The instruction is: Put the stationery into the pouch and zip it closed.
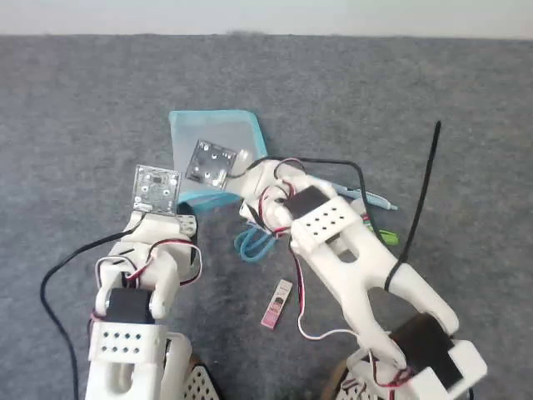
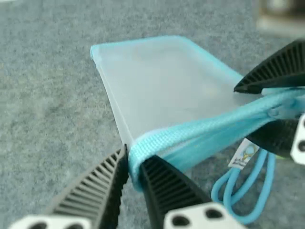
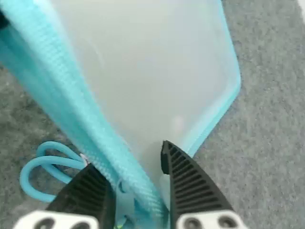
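The translucent pouch (image 1: 218, 140) with cyan edging is tilted up from the grey carpet, and both grippers hold its zip edge. My left gripper (image 2: 134, 160) is shut on one corner of the cyan zip band (image 2: 190, 133). My right gripper (image 3: 128, 160) is shut on the other end of the band (image 3: 71, 105), by the zip pull (image 2: 274, 112). Its black fingers (image 2: 274, 71) also show in the left wrist view. A pink eraser (image 1: 277, 303) lies on the carpet between the arms. A pen (image 1: 371, 198) and a small green item (image 1: 388, 237) lie beside the right arm.
A blue cord loop (image 1: 254, 243) trails from the pouch onto the carpet beneath the right arm. A black cable (image 1: 420, 200) rises along the right arm. Bare grey carpet (image 1: 83, 108) stretches to the left and behind the pouch.
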